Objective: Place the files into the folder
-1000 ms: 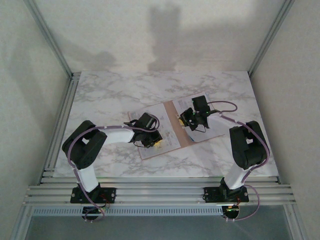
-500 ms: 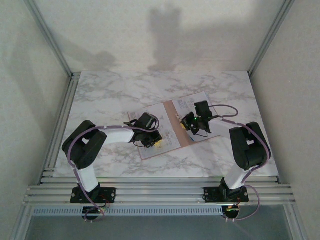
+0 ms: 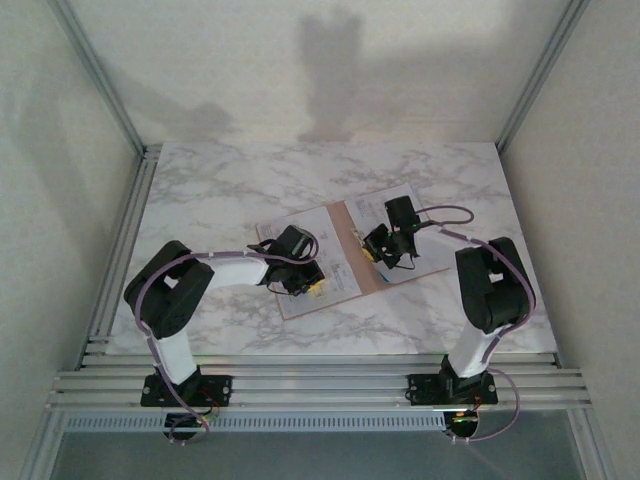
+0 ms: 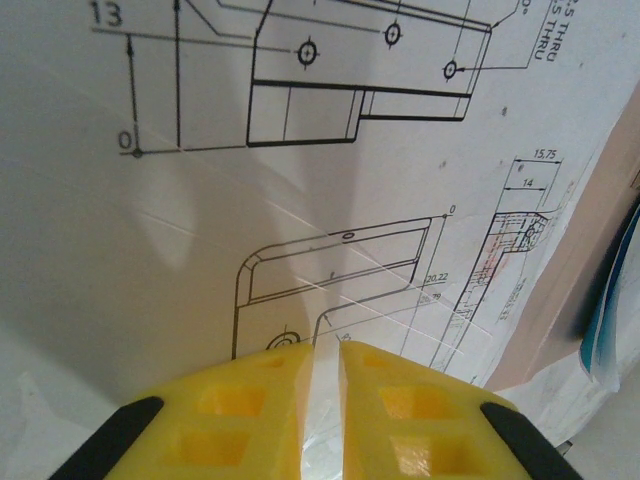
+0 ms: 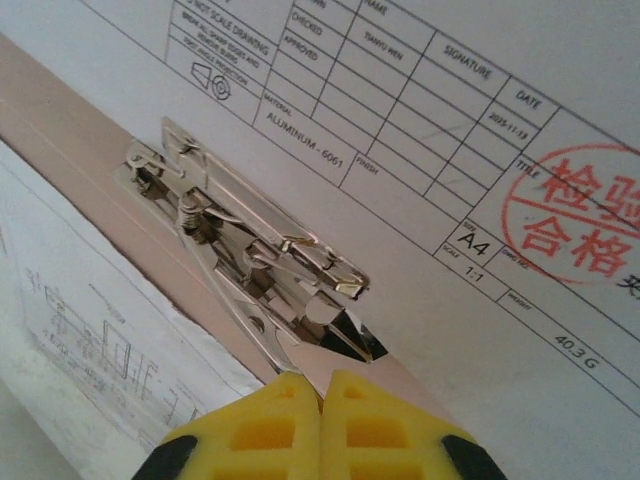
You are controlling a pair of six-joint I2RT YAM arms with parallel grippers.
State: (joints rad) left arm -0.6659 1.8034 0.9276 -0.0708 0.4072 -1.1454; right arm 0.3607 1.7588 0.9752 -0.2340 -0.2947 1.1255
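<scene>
Top external view: the folder (image 3: pixel 350 216) is seen lying open and flat near the middle of the table (image 3: pixel 220 190), with the files (image 3: pixel 322 240) spread over both halves. Over the last second the right wrist has been turned slightly above the spine, while the left arm has not shifted. This is judged to be a small alignment at the binding rather than progress: the sheets are placed, but the cover is not yet closed.

Right wrist view: the right claw (image 5: pixel 322 380) is clenched, its tips set at the tail of the spring clip (image 5: pixel 250 250) on the folder (image 5: pixel 60 110). Whether the lever is pinched or only touched cannot be told. A sheet bearing a red stamp (image 5: pixel 585 225) lies just beside the clip.

Left wrist view: the left claw (image 4: pixel 322 350) is drawn almost closed on the files (image 4: pixel 200 220). White paper fills the slit and faint creases run to it, so a pinch of the top sheet is judged likely. A blue sheet (image 4: pixel 600 320) is seen under the edge of the right sheets.

Edges and room: bare table is noted on the far and left sides. The near corner of the left sheets lies closest to the near edge. Both claws sit close to the spine, near each other but apart, so room between them is tight
</scene>
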